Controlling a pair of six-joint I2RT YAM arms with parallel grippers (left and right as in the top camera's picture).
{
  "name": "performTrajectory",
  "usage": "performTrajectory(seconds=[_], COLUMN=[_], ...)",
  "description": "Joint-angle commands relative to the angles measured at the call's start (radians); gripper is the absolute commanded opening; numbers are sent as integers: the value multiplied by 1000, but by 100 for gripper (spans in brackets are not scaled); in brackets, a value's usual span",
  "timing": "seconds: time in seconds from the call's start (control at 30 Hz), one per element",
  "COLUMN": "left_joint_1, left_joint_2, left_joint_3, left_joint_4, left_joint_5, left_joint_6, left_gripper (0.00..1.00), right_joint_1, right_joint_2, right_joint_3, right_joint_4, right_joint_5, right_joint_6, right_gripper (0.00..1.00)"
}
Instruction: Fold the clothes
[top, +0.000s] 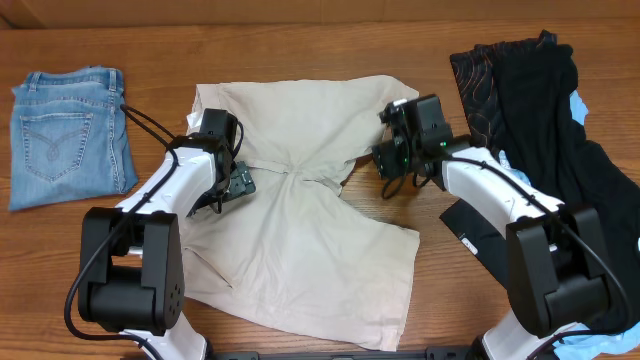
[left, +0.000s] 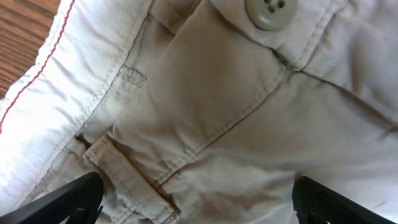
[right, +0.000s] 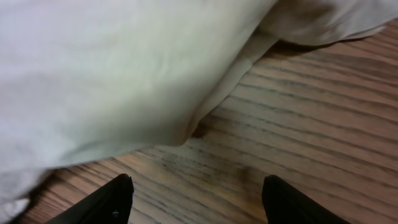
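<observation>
The beige shorts (top: 300, 210) lie spread in the middle of the table, with waistband to the left and legs to the right and front. My left gripper (top: 228, 185) is open right over the waistband, with button and belt loop in the left wrist view (left: 205, 124). My right gripper (top: 385, 160) is open and empty above bare wood at the shorts' right edge; the fabric's hem (right: 124, 81) fills the upper left of the right wrist view.
Folded light-blue jeans (top: 68, 135) lie at the far left. A heap of black, patterned and sky-blue garments (top: 530, 110) lies at the right. The wooden table (top: 300, 50) shows around them.
</observation>
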Motion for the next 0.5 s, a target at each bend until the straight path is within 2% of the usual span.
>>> performTrajectory(seconds=[0.0,0.07,0.13,0.27,0.33,0.37,0.43,0.47], left_joint_1=[5,5,5,5,5,5,5,5], left_joint_2=[15,15,15,15,15,15,15,15], left_joint_3=[9,9,9,9,9,9,9,9], left_joint_4=[0,1,1,4,4,4,4,4], left_joint_5=[1,0,0,1,0,0,0,0], left_joint_6=[2,2,2,2,2,2,2,2], left_gripper=[100,100,100,100,100,100,100,100], right_joint_1=[-1,-1,4,7,7,7,7,7], right_joint_2=[-2,-2,-2,3,9,13,18,18], right_joint_3=[-62,-84,-97,-100,-100,-100,-100,-100], right_joint_4=[73,128,177,258,285,291,294,301], right_joint_5=[-30,-34,-50,-63,-80,-90,-121,-149], right_joint_6=[-122,-166,-199,-206,-205,-205,-204,-195], right_gripper=[70,71,78,76,68,60,40,22])
